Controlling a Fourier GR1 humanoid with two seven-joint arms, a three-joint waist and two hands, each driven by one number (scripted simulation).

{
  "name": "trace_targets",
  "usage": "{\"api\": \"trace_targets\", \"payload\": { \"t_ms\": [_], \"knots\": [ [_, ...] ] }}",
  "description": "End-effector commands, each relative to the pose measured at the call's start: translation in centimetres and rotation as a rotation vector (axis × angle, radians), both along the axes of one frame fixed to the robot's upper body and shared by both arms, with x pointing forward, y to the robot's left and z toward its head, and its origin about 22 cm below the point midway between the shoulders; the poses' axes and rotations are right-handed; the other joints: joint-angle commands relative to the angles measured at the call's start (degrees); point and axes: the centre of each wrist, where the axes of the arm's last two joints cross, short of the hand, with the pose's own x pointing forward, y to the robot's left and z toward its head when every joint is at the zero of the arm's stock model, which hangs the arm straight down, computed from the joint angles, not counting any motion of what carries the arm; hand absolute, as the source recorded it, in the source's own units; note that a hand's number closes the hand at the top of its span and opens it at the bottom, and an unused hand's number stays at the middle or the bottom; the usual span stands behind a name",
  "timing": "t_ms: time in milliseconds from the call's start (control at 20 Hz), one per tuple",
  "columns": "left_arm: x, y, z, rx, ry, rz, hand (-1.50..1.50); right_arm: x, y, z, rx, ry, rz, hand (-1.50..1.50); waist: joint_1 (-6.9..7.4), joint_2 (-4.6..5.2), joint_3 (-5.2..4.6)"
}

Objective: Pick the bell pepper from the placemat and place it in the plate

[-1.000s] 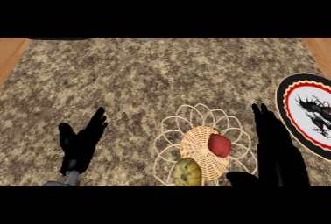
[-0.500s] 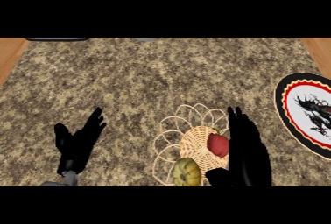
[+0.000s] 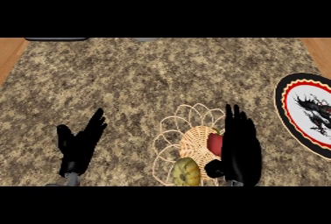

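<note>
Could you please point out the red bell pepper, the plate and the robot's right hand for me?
bell pepper (image 3: 214, 142), head view, its visible red side.
plate (image 3: 284, 103), head view, its left rim.
right hand (image 3: 241, 146), head view, its back.

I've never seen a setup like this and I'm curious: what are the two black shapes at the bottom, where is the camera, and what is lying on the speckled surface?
The camera looks steeply down from a humanoid robot's head at a speckled granite counter. The black shapes are its hands. The left hand rests open at lower left, fingers up, holding nothing. The right hand sits with straight fingers beside a red bell pepper, partly hiding it; no grasp shows. The pepper lies on a round woven wicker placemat, alongside a yellow-green squash-like vegetable. At the right edge is a round plate with a red and black rim and a dark dragon design.
</note>
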Motion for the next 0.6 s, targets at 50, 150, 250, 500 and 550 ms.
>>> {"api": "trace_targets", "payload": {
  "t_ms": [50,150,250,500,550],
  "knots": [
    [-1.0,1.9,-1.9,0.002,0.017,0.004,0.0,0.5,0.1,-1.3,-0.028,0.048,-0.05,-1.5,-0.03,0.1,-0.09],
    [0.8,1.1,0.4,-0.01,0.014,0.009,0.0,0.7,0.4,-1.8,-0.036,0.063,-0.055,-1.5,-0.08,0.08,-0.08],
    [-0.2,0.0,-1.4,-0.001,-0.004,0.018,0.0,1.5,-0.2,-2.2,-0.026,0.063,-0.052,-1.5,-0.07,0.09,-0.08],
    [0.4,0.6,-0.1,0.0,0.02,0.012,0.0,1.1,-2.6,-4.7,-0.042,0.112,-0.049,-1.5,-0.12,0.07,-0.07],
    [-0.1,-0.8,-0.3,-0.009,0.02,0.001,0.0,1.1,1.3,-4.6,-0.025,0.124,-0.044,-1.5,0.02,0.07,-0.07]
  ]
}}
